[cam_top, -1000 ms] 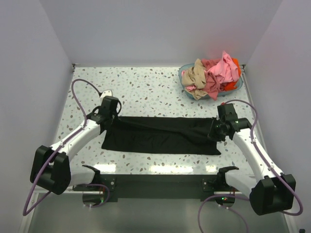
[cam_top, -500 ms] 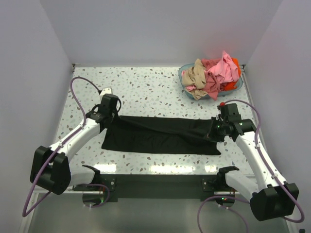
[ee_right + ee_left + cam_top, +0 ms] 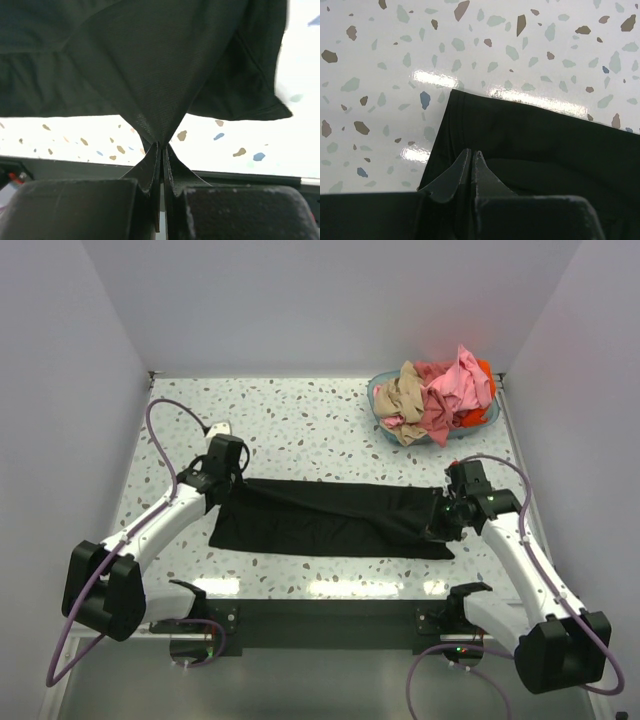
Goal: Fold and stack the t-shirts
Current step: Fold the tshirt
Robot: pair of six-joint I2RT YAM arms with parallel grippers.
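Note:
The black t-shirt (image 3: 320,522) lies folded into a long band across the table near the front. My left gripper (image 3: 228,487) is shut on the shirt's far left edge; in the left wrist view its jaws (image 3: 472,156) pinch black cloth (image 3: 535,145) low over the shirt. My right gripper (image 3: 441,520) is shut on the shirt's right end; in the right wrist view the cloth (image 3: 150,65) rises in a taut peak from the closed gripper (image 3: 161,146). Pink (image 3: 455,380), tan-beige (image 3: 402,395) and orange-red (image 3: 486,390) shirts are heaped in the basket.
A teal round basket (image 3: 378,395) stands at the back right corner. White walls close in the left, back and right sides. A dark rail (image 3: 320,620) with the arm bases runs along the near edge. The speckled tabletop (image 3: 290,425) shows behind the shirt.
My right gripper has moved toward the near edge and slightly left, pulling the shirt's right end over the band. The left gripper has hardly moved.

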